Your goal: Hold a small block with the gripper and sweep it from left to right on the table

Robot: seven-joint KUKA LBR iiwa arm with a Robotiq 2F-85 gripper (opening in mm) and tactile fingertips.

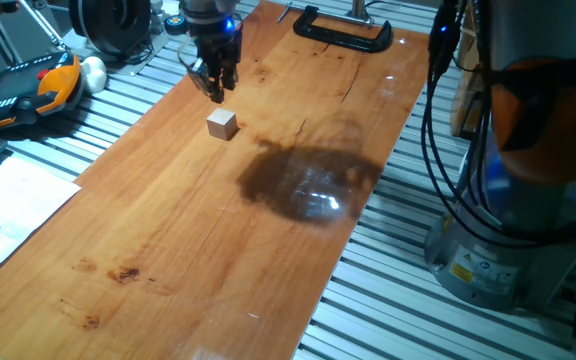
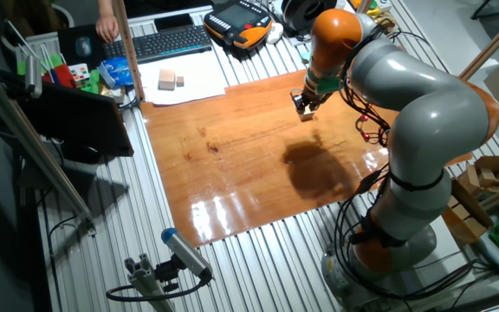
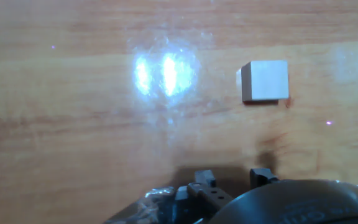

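Gripper (image 1: 215,92) apart from small block (image 1: 223,123).

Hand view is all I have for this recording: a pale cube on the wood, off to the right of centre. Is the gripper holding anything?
Observer: No. In one fixed view the gripper hangs above the table, apart from the small block.
Operator: Jaws open or shut?
Observer: Partly open; there is a small gap between the fingers.
Operator: Any other blocks around?
Observer: Yes, pale blocks on white paper off the board.
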